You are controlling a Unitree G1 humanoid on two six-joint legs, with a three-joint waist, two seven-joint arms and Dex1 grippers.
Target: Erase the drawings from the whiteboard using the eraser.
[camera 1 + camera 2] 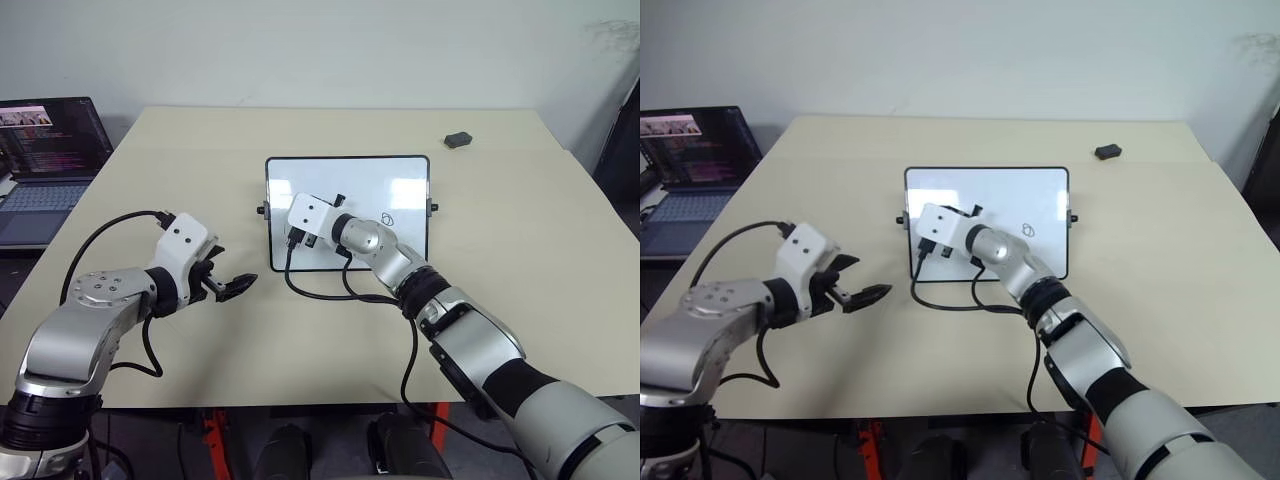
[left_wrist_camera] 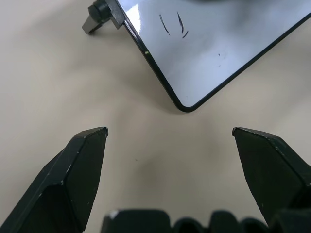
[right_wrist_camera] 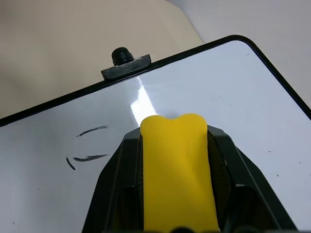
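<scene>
Nearest you, your left pincer [image 1: 232, 287] is hanging released over the desk [image 1: 520, 230], its fingers spread wide, with the whiteboard's near left corner just beyond its tips. Farther out, your right pincer [image 3: 175, 141] is gripping the eraser [image 3: 177, 170], clenched on the yellow block over the whiteboard [image 1: 400, 180]. Just past its tip, faint stroke remnants [image 3: 90, 145] are showing; to its right, one of the drawings [image 1: 388, 217] is sitting intact.
</scene>
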